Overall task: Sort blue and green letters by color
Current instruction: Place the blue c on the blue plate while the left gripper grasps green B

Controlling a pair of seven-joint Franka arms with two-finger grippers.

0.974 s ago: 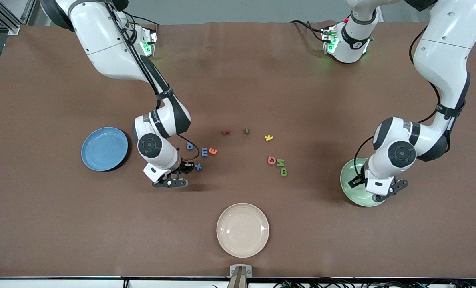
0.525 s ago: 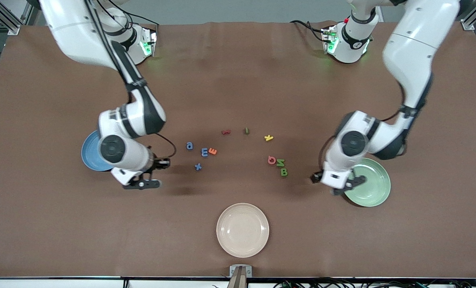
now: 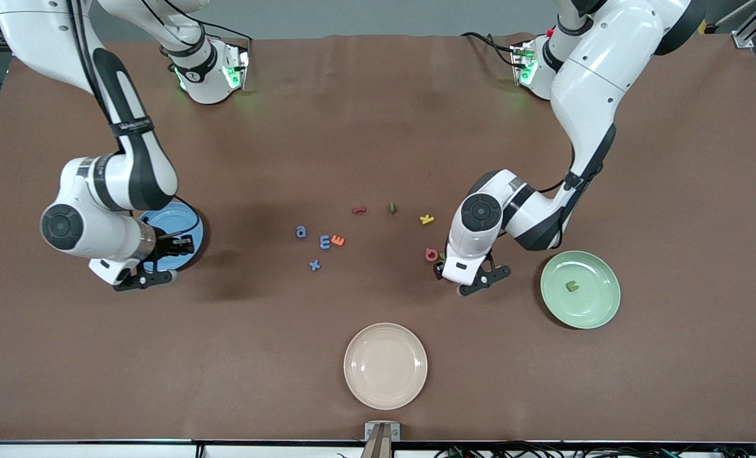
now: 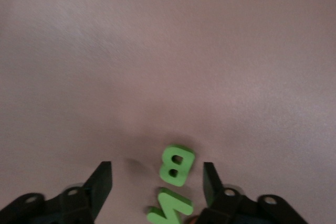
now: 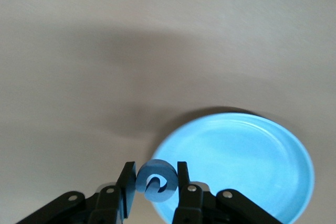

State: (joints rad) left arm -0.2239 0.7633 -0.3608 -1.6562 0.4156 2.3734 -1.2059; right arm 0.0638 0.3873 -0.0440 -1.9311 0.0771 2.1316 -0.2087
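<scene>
Green B [image 4: 176, 166], blue plate [image 5: 252, 161]

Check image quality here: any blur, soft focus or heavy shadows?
Front view: sharp, evenly lit, soft shadows under both arms. Left wrist view: green B slightly soft, left gripper fingers dark. Right wrist view: blue letter in the right gripper crisp, blue plate bright, broad shadow on the table.

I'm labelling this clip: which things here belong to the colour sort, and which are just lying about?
Part of the job: blue a, blue E, blue x, blue Q in the right gripper, green B, green N, green u, dark green bit.

Lying about: orange E, red letter, yellow K, pink Q, cream plate.
</scene>
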